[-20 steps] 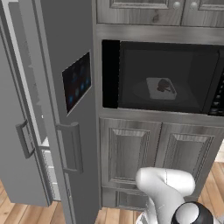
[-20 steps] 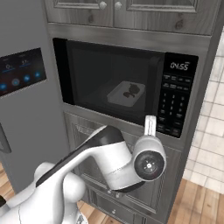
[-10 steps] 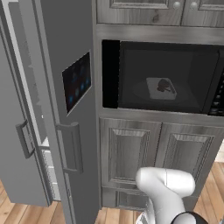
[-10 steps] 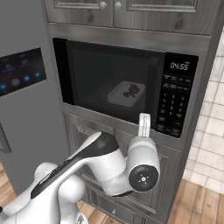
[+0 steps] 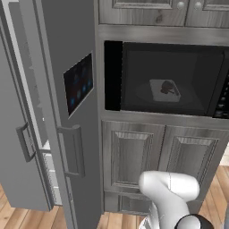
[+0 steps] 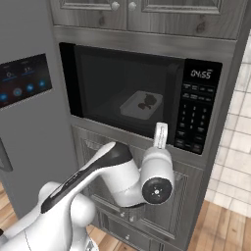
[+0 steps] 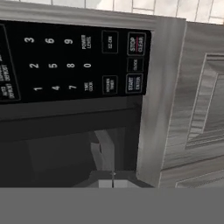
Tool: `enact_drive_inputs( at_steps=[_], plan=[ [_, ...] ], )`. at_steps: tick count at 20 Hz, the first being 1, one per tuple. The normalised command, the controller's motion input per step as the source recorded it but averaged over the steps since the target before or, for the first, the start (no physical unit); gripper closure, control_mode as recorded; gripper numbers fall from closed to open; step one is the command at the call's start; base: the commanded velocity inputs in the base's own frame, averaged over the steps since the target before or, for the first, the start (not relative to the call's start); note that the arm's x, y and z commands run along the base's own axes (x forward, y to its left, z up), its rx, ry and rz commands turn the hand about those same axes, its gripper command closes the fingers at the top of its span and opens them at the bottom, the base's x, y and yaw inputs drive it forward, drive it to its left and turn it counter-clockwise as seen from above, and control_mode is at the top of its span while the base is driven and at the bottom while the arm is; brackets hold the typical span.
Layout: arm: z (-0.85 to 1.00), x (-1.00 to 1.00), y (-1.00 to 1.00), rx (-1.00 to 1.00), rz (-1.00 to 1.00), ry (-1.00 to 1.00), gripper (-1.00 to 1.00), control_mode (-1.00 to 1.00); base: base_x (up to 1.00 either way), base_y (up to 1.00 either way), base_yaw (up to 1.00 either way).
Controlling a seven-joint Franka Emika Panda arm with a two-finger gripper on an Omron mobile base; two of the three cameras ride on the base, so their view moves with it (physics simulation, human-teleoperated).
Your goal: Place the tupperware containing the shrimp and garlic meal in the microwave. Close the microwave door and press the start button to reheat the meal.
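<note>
Two base views flanking the shared microwave point(image 6: 142, 105); hand view close, rolled, on its keypad point(image 7: 74, 61)

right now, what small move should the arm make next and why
Probably ease the shut gripper toward the start button on the keypad and press it. The tupperware already sits inside the microwave and the microwave door looks closed, so starting is the step left. The gripper hangs just left of the keypad, with that button ahead in the hand view.
</note>
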Motion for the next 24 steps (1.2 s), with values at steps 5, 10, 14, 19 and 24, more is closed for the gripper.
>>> enact_drive_inputs(
  at_steps=[5, 10, 14, 19, 24],
  plan=[
    [0.0, 0.24, -0.02, 0.09, 0.0, 0.0, 1.0, -1.0, 0.0, 0.0, 0.0],
    [-0.1, 0.18, -0.11, 0.09, 0.0, 0.0, 1.0, -1.0, 0.0, 0.0, 0.0],
    [-0.22, 0.06, -0.19, 0.07, 0.0, 0.0, 1.0, -1.0, 0.0, 0.0, 0.0],
    [-0.23, 0.06, -0.18, 0.06, 0.0, 0.0, 1.0, -1.0, 0.0, 0.0, 0.0],
    [-0.12, 0.15, -0.08, 0.05, 0.0, 0.0, 1.0, -1.0, 0.0, 0.0, 0.0]
  ],
)
